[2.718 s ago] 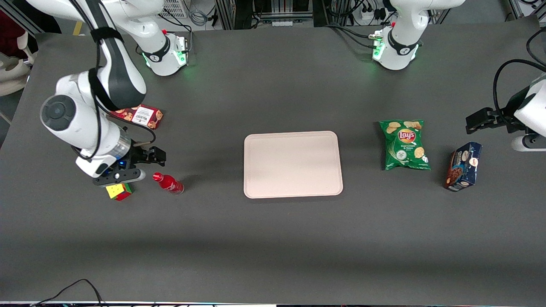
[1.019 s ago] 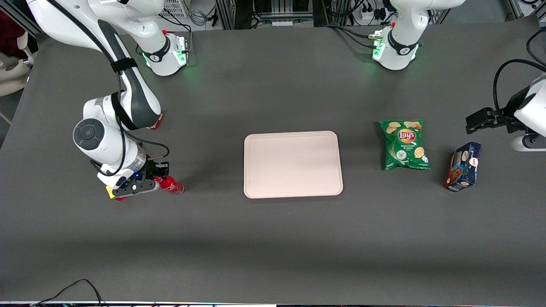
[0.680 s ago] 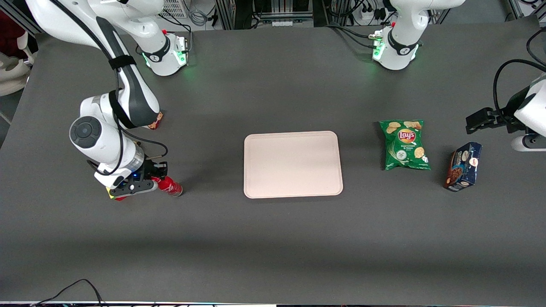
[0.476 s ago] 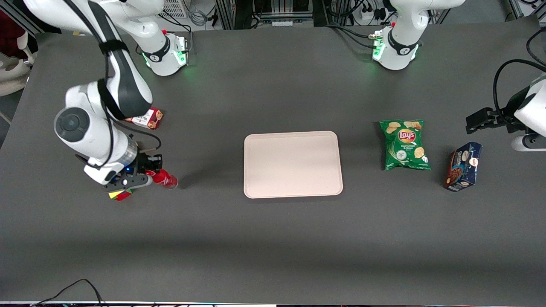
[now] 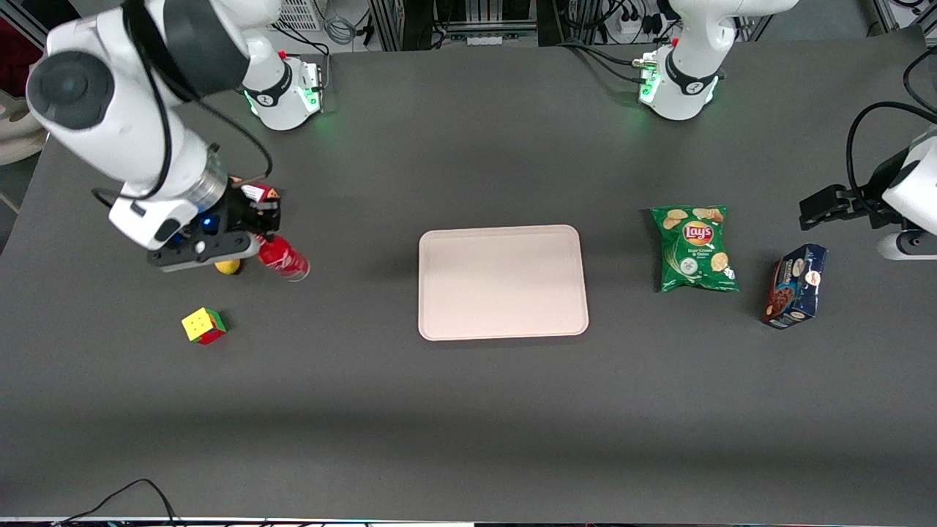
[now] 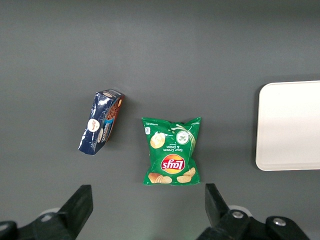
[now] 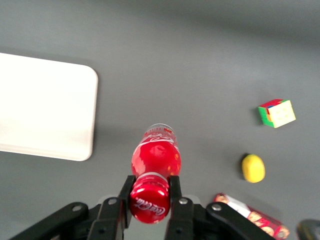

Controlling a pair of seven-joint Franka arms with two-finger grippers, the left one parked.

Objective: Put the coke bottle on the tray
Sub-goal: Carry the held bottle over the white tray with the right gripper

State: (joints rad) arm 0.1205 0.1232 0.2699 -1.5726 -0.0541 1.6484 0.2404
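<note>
The right arm's black two-finger hand (image 5: 258,233) hangs above the dark grey counter (image 5: 468,410) toward the working arm's end, its fingers (image 7: 123,196) closed tight on the red cap and neck of the small red coke bottle with white script and a clear base (image 5: 283,258); in the right wrist view the same hand (image 7: 149,196) pinches the cap from both sides, and the bottle (image 7: 155,165) hangs base-down, clear of the counter; the bottle is lifted and slightly tilted, not touching anything but the fingers; the large flat pale pinkish-beige tray with rounded corners and a low rim (image 5: 502,282) lies near the middle of the counter, well apart from the bottle, with nothing on it; a small multicoloured puzzle cube (image 5: 203,326) sits on the counter nearer to the front camera than the hand; a small yellow lemon-like fruit (image 7: 253,167) lies under the hand's edge; a red cookie box (image 7: 252,218) lies partly hidden by the arm; toward the parked arm's end lie a green Lay's crisp bag (image 5: 695,247) and, just beside it, a dark blue cookie packet (image 5: 796,285).
</note>
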